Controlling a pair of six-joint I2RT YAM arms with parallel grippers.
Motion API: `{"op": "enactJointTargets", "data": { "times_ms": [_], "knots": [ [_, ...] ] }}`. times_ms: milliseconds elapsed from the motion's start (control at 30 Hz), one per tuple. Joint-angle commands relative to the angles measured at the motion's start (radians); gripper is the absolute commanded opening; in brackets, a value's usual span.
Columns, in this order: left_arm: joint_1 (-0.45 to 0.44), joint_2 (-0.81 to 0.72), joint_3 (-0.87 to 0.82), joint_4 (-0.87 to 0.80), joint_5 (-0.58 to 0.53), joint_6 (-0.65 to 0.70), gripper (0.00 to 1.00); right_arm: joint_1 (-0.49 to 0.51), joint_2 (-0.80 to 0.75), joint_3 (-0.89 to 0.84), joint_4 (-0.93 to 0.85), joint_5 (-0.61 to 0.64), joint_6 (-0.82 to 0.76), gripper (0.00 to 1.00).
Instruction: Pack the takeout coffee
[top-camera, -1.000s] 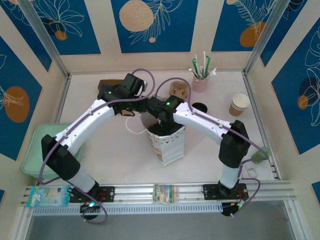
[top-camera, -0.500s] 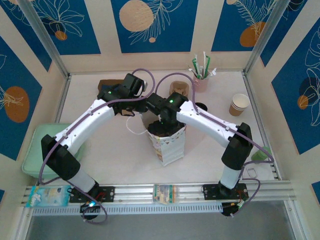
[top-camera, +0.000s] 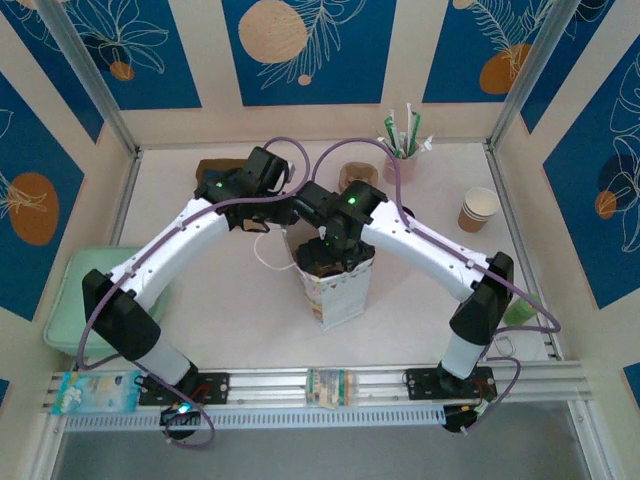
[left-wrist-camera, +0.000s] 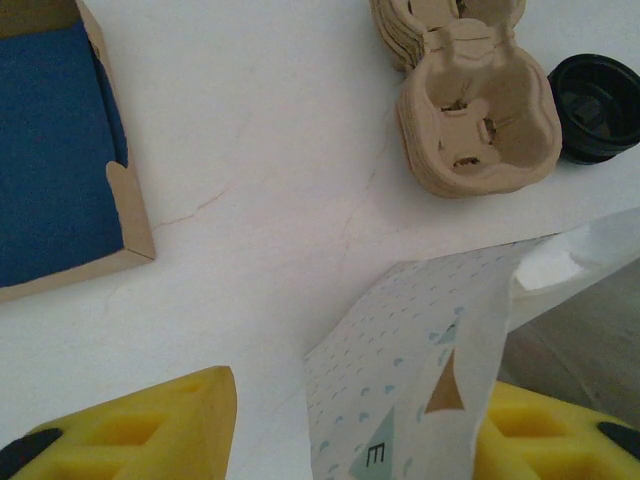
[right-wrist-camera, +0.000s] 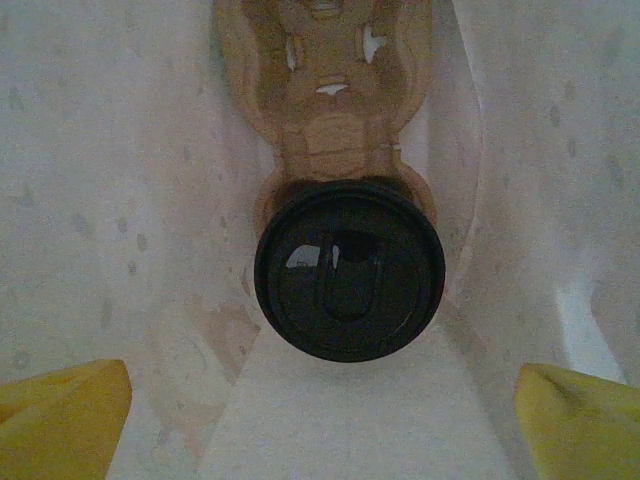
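Both arms rise from their bases at the near edge and lean inward, meeting in the middle like an arch. The left arm (top-camera: 180, 235) stretches up and to the right from a low elbow close to its base, its wrist bent so that the left gripper (top-camera: 285, 208) points toward the other arm. Its yellow fingers (left-wrist-camera: 150, 430) stand apart (a half-open stance, not a pinch). The right arm (top-camera: 420, 245) reaches up and left from a raised elbow, with the wrist turned downward. The right gripper (top-camera: 335, 255) points straight down, its yellow fingertips (right-wrist-camera: 60, 415) spread wide.

White arms (top-camera: 185, 235), black joints (top-camera: 122, 322), purple cables (top-camera: 345, 152)
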Motion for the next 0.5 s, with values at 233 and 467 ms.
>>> {"op": "enactJointTargets", "data": {
  "times_ms": [233,467],
  "knots": [
    [0.005,-0.037,0.023,-0.016,-0.013,0.010,0.56,0.022,-0.038,0.068,-0.069,0.016,0.009,0.99],
    [0.004,-0.042,0.023,-0.015,-0.012,0.008,0.59,0.032,-0.041,0.109,-0.090,0.028,0.009,0.99]
  ]
}}
